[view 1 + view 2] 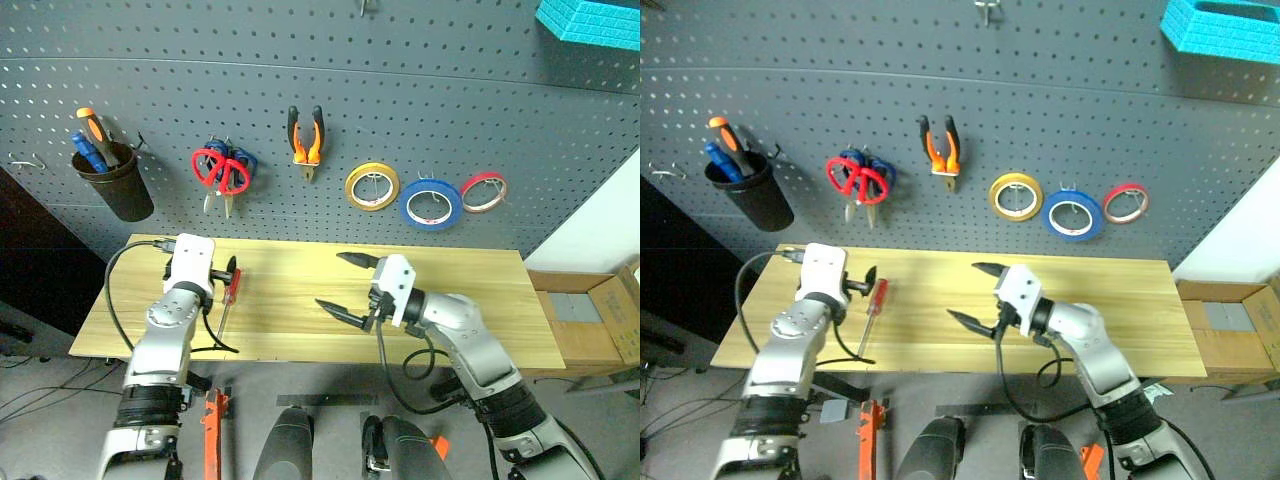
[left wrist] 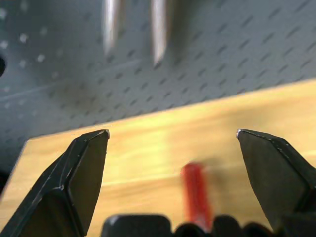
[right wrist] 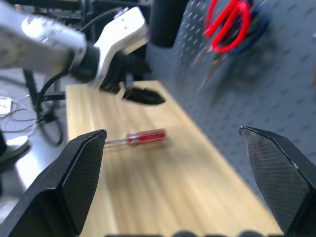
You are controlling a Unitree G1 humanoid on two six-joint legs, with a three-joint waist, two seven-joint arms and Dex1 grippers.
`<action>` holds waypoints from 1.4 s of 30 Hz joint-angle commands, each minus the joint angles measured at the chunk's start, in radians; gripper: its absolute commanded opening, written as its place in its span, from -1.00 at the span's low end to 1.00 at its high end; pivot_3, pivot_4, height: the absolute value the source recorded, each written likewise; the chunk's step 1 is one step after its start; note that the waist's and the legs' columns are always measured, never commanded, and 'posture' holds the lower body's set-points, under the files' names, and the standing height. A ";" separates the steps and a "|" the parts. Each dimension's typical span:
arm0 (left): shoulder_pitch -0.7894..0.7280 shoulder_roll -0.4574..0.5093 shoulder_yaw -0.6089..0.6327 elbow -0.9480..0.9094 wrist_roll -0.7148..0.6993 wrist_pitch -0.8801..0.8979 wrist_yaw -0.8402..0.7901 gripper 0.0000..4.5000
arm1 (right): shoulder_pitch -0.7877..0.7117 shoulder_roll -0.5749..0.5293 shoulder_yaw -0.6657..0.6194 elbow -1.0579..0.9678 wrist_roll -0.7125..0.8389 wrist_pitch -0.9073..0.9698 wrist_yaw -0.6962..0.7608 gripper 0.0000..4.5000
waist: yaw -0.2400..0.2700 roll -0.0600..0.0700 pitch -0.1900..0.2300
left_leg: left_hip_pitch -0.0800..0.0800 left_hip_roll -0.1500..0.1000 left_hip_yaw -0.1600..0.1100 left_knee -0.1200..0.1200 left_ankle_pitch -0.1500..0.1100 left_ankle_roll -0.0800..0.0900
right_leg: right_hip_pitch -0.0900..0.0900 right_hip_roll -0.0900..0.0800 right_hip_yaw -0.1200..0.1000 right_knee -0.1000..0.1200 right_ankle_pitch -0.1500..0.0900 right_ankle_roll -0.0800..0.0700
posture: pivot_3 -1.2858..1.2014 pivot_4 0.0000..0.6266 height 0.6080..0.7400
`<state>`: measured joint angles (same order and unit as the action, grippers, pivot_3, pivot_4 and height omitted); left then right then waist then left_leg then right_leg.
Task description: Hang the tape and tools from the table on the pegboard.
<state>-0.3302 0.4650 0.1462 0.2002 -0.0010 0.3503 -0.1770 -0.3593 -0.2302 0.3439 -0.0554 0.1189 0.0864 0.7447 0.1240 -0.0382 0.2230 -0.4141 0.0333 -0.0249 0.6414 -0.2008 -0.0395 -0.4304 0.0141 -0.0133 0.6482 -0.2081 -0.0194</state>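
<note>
I have both claws over the desk [image 1: 480,290] with nothing in either. My left claw [image 1: 229,272] stands wide open, and the screwdriver [image 1: 229,297] lies flat on the wood just beside its fingers, red handle nearest the claw and the thin shaft running back toward the desk's near edge. In the left wrist view the red handle [image 2: 196,193] sits low between the two spread fingertips [image 2: 89,163], not touched by either. My right claw [image 1: 346,282] is also fully spread, empty, its black fingers pointing across the desk toward the left claw; the screwdriver [image 3: 143,137] lies well ahead of it, between the two claws.

On the pegboard [image 1: 450,110] beyond both claws, the red-handled scissors [image 1: 222,172] hang above and just past the left claw, overlapping a blue-handled pair. The pliers [image 1: 306,140] with orange-and-black handles hang farther up, between the two claws' lines. The blue tape [image 1: 431,204] hangs above and beyond the right claw, with a yellow ring [image 1: 372,186] on one side and a smaller red ring [image 1: 484,192] on the other. A black cup [image 1: 112,178] holding tools hangs off to the left claw's outer side.
</note>
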 commanded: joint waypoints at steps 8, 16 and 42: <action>-0.116 0.055 0.054 0.151 -0.094 0.170 -0.127 0.98 | -0.142 0.075 0.095 -0.020 -0.004 0.144 0.061 1.00 | -0.007 0.009 0.043 | -0.002 0.000 0.000 0.000 0.000 0.000 | -0.002 -0.001 0.000 0.000 -0.001 -0.001 | 0.23 0.10 1.00; -0.137 0.056 0.029 0.247 -0.126 0.219 -0.210 0.98 | -0.164 0.087 0.085 -0.011 -0.001 0.158 0.066 1.00 | -0.020 0.009 0.107 | -0.011 0.009 0.001 -0.001 0.000 0.000 | -0.012 0.001 0.000 0.001 0.002 0.004 | 0.21 0.34 1.00; -0.105 0.053 -0.053 0.188 -0.040 0.122 -0.185 -0.62 | -0.175 0.106 0.067 -0.014 0.013 0.118 0.051 1.00 | -0.047 0.012 0.144 | -0.017 0.010 0.003 -0.008 0.000 -0.001 | -0.021 0.001 0.002 -0.001 0.002 0.004 | 0.21 0.19 1.00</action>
<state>-0.4791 0.5211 0.0937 0.4709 -0.0542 0.4729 -0.3778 -0.5274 -0.1357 0.4282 -0.0395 0.1025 0.2292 0.7883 0.0769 -0.0260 0.3673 -0.4313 0.0431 -0.0217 0.6335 -0.2005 -0.0402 -0.4518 0.0147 -0.0117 0.6465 -0.2061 -0.0152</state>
